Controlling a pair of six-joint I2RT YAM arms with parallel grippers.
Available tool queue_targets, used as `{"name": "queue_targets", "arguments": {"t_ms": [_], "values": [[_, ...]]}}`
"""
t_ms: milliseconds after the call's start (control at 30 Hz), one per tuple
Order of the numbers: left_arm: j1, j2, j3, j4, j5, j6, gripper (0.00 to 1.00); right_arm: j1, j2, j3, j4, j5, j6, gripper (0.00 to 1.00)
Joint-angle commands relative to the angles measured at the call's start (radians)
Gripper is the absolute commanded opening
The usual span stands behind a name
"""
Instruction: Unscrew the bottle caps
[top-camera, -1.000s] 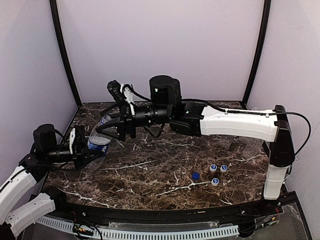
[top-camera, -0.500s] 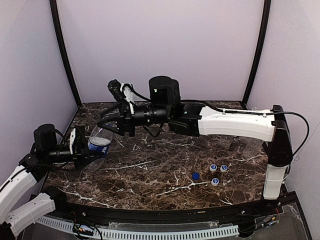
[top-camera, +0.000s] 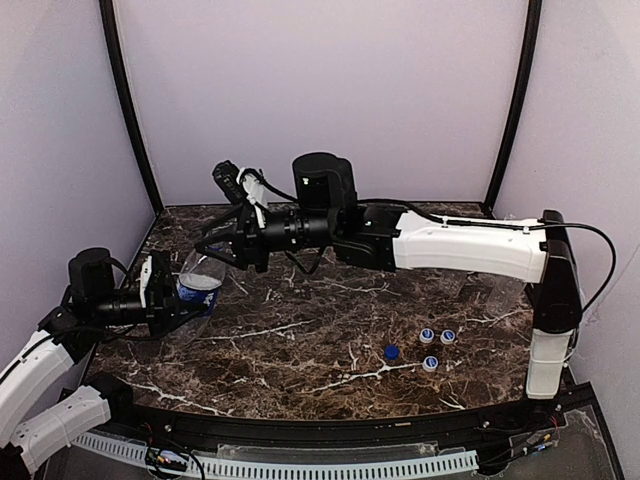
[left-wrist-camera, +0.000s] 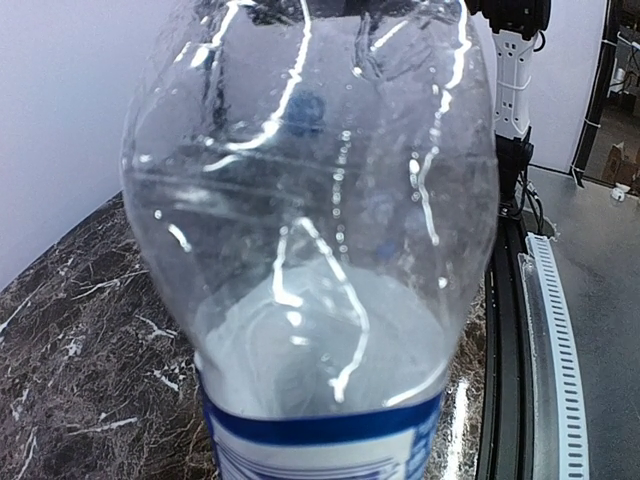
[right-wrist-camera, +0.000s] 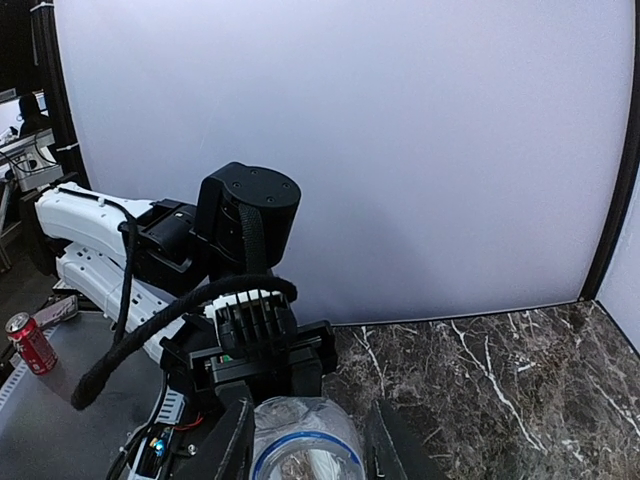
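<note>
A red can sits beyond the tabletop.

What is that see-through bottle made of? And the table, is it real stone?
The bottle looks like thin clear plastic: see-through, shiny, with creases catching the light. The table looks like polished dark marble with white veins, but it might only be a printed surface.

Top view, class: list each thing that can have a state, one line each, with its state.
Bottle: tilted, held low down.
Bottle top: blue-ringed; capped or open, cannot tell.
Left fingers: shut on the bottle.
Right fingers: either side of the bottle top; grip unclear.
Loose caps: four, off, lying on the table.
</note>
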Motion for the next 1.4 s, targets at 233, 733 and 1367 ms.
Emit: {"name": "queue_targets", "arguments": {"t_ms": [233,733,1367], "values": [[0.002,-0.004,0.025,0.019,0.016,-0.002,0.23,-0.005,0.031,0.018,-0.066,-0.022,-0.001,0.02],[0.007,-0.036,-0.013,-0.014,-0.041,-0.014,0.99,-0.093,-0.236,-0.131,-0.331,0.256,-0.051,0.00],[0.173,-0.123,-0.170,0.119,-0.397,-0.286,0.99,-0.420,-0.673,-0.752,-0.489,0.748,0.048,0.00]]}}
